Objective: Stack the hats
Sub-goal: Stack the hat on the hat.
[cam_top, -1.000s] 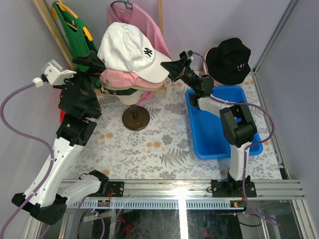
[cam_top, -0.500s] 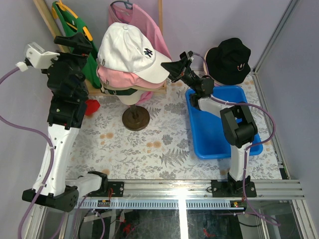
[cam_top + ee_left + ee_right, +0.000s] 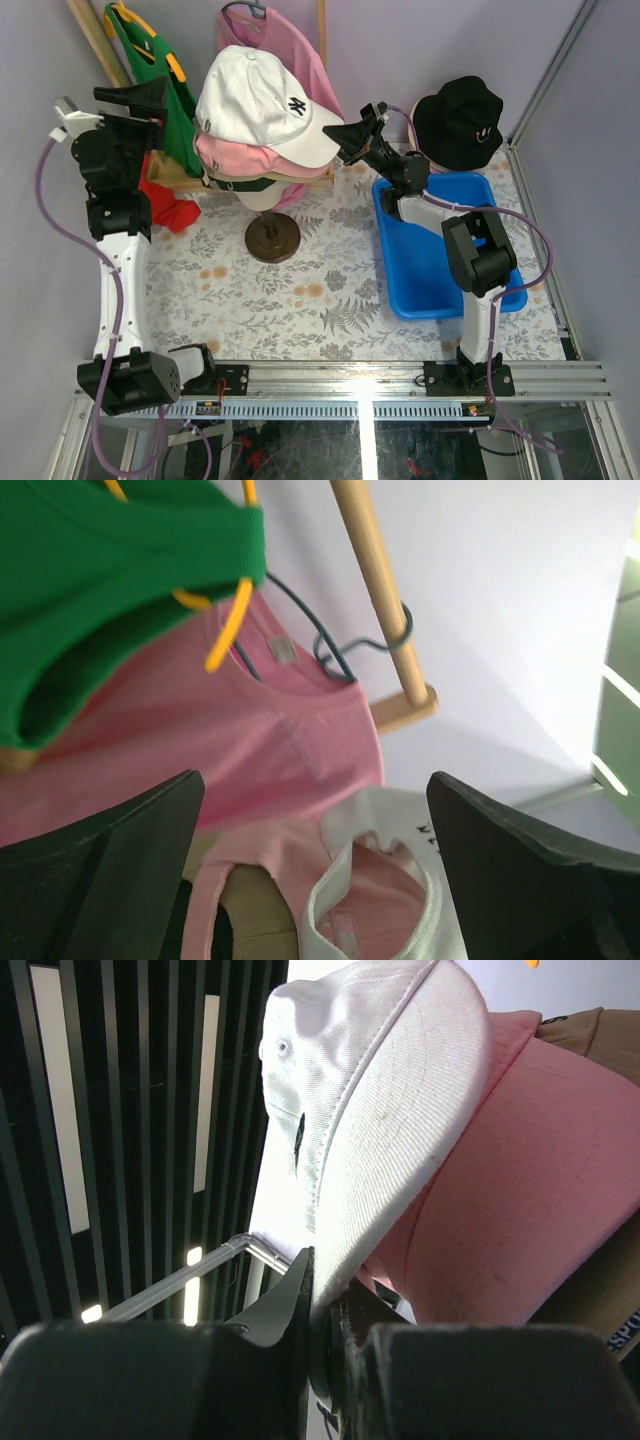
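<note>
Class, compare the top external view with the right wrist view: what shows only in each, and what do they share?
Only the top view shows the black bucket hat by the blue bin, the green T-shirt, and the open left pincer beside it. Only the right wrist view shows dark slats and strip lights behind the caps. Both show the white cap stacked on the pink cap, with the right pincer shut on the white cap's brim.

Likely a robotics lab (aluminium rail, plain lilac walls).
</note>
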`<state>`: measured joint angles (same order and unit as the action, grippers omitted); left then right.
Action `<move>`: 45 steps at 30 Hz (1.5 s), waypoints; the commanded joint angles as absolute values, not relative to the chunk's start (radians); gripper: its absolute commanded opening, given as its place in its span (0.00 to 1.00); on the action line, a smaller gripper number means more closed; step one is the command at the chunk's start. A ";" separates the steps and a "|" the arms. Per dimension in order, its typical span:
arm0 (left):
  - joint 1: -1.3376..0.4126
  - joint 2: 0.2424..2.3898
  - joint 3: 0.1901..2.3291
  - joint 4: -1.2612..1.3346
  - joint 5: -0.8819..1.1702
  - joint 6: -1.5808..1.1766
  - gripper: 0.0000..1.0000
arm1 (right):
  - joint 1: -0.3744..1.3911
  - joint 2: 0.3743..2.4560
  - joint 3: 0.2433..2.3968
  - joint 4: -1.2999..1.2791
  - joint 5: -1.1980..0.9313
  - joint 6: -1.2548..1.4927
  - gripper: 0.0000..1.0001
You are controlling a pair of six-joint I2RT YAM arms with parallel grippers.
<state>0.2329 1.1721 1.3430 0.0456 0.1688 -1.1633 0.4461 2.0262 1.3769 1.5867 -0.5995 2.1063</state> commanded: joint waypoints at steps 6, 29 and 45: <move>0.248 1.201 1.272 0.445 0.491 -1.420 0.91 | 0.454 2.009 1.431 1.692 -0.633 2.519 0.01; 0.253 1.169 1.284 0.092 0.481 -1.319 0.72 | 0.454 2.008 1.441 1.671 -0.637 2.507 0.01; 0.253 1.202 1.267 0.156 0.599 -1.344 0.50 | 0.454 2.005 1.435 1.672 -0.637 2.505 0.01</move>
<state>0.2443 1.1908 1.2510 0.1066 0.5133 -1.3327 0.4461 2.0312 1.4109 1.5833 -0.6224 2.1052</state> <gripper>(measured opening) 0.514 0.112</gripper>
